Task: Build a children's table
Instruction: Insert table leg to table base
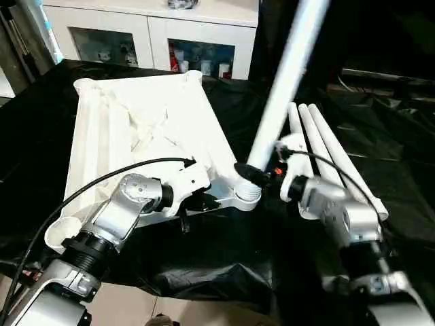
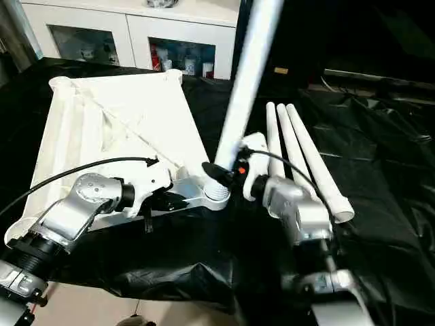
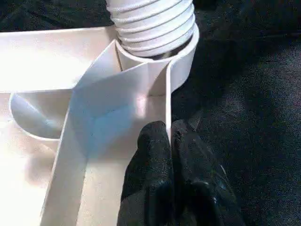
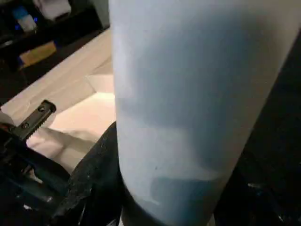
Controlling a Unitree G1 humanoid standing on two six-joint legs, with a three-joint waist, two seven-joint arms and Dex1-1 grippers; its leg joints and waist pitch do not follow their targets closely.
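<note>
- Four legs belong to this build: one leg stands tilted with its threaded end in the corner socket of the table top; three spare legs lie side by side on the black cover, toward the counter's right edge.
- Table top position: upside down, ribbed underside up, on the left half of the counter, reaching toward the white cabinet at the far edge.
- Left gripper: jaws nearly shut, pinching the thin rim wall of the table top just beside the socket, steadying it.
- Right gripper: jaws half open, clamped around the standing leg close above its threads.
- Handling judgement: the top looks like a light, stiff plastic moulding; thin ribs give firm pinch points but may flex or slide on the cover if pushed sideways.
- Handling judgement: the legs look smooth, round and tapered, hence slippery. Grip low near the threaded end, keep the leg in line with the socket, and avoid cross-threading.
</note>
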